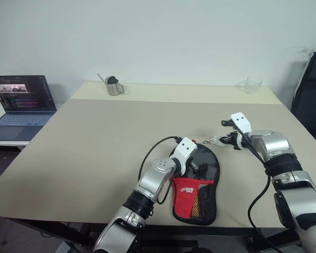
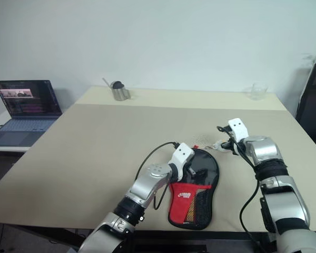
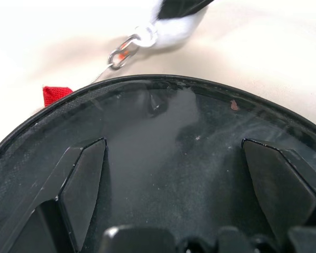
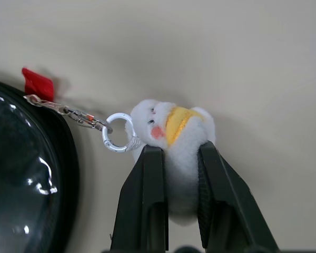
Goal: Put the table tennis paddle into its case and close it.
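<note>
The case lies flat near the table's front edge, black and paddle-shaped, with a red panel and a mesh pocket on its narrow end. My left gripper is open, its fingers spread over the glossy black rounded part of the case. Just beyond the case's rounded end, my right gripper is shut on the small white-yellow charm. A metal ring and clip link the charm to the case's rim beside a red tab. The table tennis paddle is hidden.
The beige table carries a metal cup at the back left and a clear glass at the back right. An open laptop sits on a side surface to the left. A black chair stands at the right.
</note>
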You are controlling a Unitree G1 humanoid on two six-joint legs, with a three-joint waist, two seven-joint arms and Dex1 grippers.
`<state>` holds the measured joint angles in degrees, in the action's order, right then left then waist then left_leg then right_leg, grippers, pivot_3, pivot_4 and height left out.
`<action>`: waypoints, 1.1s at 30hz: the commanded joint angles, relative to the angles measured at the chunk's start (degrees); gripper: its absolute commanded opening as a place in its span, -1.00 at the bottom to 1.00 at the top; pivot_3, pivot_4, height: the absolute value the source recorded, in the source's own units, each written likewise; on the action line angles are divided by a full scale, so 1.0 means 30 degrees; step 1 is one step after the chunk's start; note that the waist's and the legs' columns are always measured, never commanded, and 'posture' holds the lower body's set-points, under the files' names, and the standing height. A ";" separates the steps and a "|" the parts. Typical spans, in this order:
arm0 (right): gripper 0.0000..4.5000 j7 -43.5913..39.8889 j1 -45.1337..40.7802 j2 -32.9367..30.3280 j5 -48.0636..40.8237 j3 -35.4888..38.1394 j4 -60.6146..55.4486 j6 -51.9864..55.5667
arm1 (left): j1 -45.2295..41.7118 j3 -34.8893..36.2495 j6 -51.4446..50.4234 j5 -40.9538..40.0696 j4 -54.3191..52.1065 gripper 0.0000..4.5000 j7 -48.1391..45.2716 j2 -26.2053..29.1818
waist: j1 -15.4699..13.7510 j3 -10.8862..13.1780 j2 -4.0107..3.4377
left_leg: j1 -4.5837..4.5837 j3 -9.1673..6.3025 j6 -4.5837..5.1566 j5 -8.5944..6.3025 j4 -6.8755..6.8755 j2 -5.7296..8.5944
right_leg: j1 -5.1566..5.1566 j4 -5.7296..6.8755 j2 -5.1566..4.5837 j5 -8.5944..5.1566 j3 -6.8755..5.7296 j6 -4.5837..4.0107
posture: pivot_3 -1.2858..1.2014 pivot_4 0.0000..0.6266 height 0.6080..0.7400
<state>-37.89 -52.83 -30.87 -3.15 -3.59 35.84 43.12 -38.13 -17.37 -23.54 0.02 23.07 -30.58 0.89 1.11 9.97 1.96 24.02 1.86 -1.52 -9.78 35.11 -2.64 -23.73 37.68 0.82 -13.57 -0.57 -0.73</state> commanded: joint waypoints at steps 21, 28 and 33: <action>-0.87 -0.5144 0.5507 -0.4437 -0.0643 -0.0613 -0.8830 -0.1775 | -0.0013 -0.0516 -0.0266 0.0338 0.1366 1.00 -0.0718 -0.0303 | -0.0376 0.0000 0.0000 | 0.0021 -0.0021 0.0001 -0.0006 -0.0017 0.0013 | 0.0002 -0.0090 0.0000 -0.0004 -0.0038 0.0001 | 0.03 -0.52 1.00; -0.87 -0.6044 0.7049 -0.5057 -0.0632 -0.0495 -0.9698 -0.4427 | 0.0027 -0.0550 -0.0373 0.0354 0.1290 1.00 -0.0863 -0.0264 | -0.0403 0.0000 -0.0001 | 0.0037 -0.0031 0.0046 -0.0037 -0.0034 0.0017 | 0.0049 -0.0210 0.0000 0.0004 -0.0054 0.0015 | 0.03 -0.52 1.00; -0.87 -0.6779 0.8333 -0.5480 -0.1113 -0.0240 -1.0258 -0.5918 | 0.0090 -0.0377 -0.0556 0.0239 0.1288 1.00 -0.0868 -0.0307 | -0.0451 0.0000 -0.0001 | 0.0039 -0.0029 0.0067 -0.0057 -0.0035 0.0021 | 0.0060 -0.0233 -0.0001 0.0000 -0.0053 0.0021 | 0.03 -0.52 1.00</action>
<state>-56.41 -28.54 -45.58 -5.82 -5.75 7.03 27.13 -39.33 -18.11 -23.20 0.29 24.71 -33.17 -0.12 -0.25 9.97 1.96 24.13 1.78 -1.32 -9.95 35.00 -2.57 -23.55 36.98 0.82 -13.57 -0.73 -0.67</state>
